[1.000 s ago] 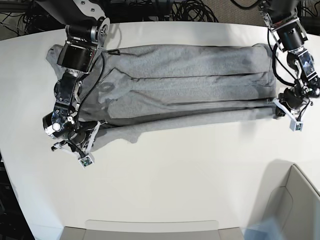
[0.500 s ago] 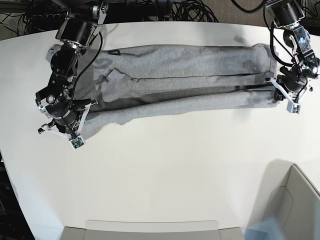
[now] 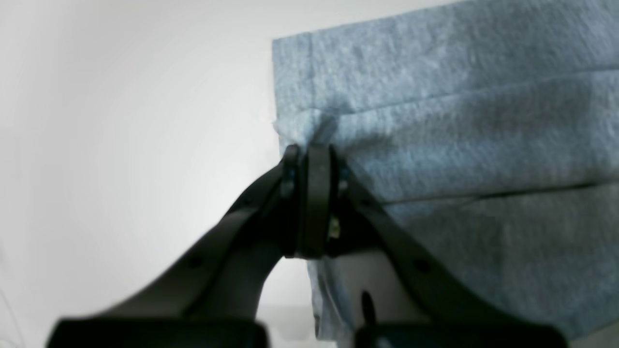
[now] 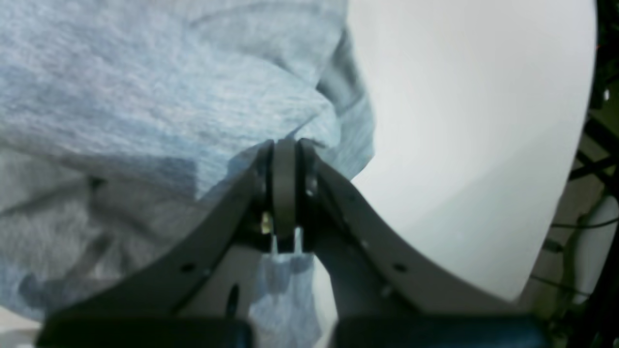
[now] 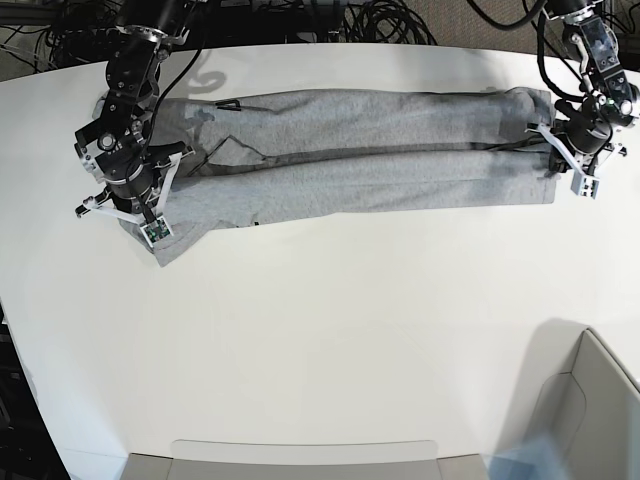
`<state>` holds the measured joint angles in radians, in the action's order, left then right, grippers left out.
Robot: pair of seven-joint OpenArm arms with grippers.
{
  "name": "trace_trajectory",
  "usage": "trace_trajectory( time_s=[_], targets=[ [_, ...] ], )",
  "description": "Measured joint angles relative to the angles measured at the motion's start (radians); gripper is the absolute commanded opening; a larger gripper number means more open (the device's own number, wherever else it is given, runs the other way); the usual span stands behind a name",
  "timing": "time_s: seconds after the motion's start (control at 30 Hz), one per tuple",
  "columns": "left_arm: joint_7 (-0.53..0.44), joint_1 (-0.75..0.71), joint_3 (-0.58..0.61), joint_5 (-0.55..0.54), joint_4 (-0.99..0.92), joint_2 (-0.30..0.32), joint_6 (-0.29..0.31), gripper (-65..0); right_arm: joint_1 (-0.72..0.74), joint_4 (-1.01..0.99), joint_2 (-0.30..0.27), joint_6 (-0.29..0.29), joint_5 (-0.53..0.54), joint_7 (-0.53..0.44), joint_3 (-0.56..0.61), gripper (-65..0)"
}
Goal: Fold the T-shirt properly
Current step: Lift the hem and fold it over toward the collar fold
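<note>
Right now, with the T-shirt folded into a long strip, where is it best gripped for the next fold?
At its two short ends, from outside: the T-shirt lies as a long narrow band, and the left claw and right claw each pinch an end edge, probably keeping layers aligned.

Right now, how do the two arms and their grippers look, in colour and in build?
Both arms are black with silver-grey joints and loose black cables. The left gripper and right gripper sit in white brackets, each carrying a small green-marked module. In the wrist views, the fingers are dark, flat and tapering, with small round holes.
</note>
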<state>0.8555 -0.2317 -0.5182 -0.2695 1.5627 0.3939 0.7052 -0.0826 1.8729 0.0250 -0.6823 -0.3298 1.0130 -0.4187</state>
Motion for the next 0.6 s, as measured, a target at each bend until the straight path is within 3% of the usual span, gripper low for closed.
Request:
trace_trajectory(
  time_s=[0.6],
  targets=[
    [0.0, -0.04, -0.002, 0.008, -0.001, -0.02, -0.001, -65.0, -0.126, 0.018, 0.04, 0.0, 0.0, -0.01, -0.029, -65.0]
  ],
)
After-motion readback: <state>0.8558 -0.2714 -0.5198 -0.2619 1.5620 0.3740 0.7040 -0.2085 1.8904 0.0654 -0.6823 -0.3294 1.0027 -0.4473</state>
